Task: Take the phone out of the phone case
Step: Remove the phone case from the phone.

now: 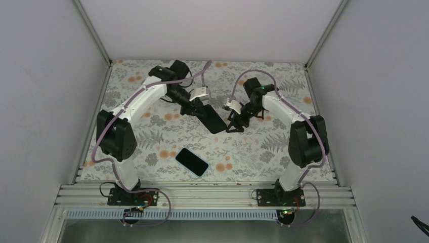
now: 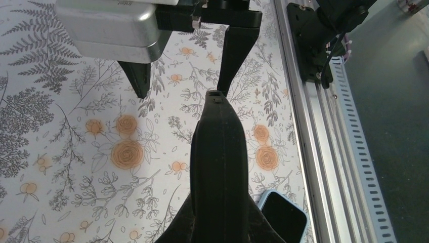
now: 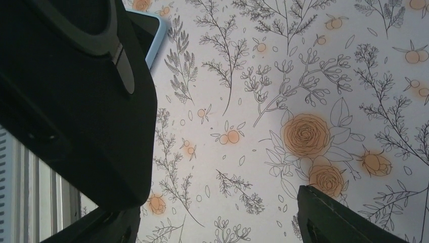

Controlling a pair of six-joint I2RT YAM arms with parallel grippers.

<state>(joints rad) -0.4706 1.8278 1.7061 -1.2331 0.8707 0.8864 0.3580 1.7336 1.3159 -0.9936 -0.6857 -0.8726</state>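
My left gripper (image 1: 198, 107) is shut on a black phone case (image 1: 213, 119) and holds it above the table. In the left wrist view the case (image 2: 218, 162) stands edge-on between my fingers (image 2: 179, 228). The phone (image 1: 192, 162), dark screen up with a light-blue rim, lies flat on the table near the front, apart from the case. It also shows in the left wrist view (image 2: 282, 217). My right gripper (image 1: 234, 124) is open beside the case's far end. In the right wrist view the case (image 3: 76, 101) fills the top left, over my left finger (image 3: 101, 228).
The floral table mat (image 1: 263, 152) covers the work area. A metal rail (image 1: 202, 195) runs along the near edge by the arm bases. White walls close in the left, right and back sides.
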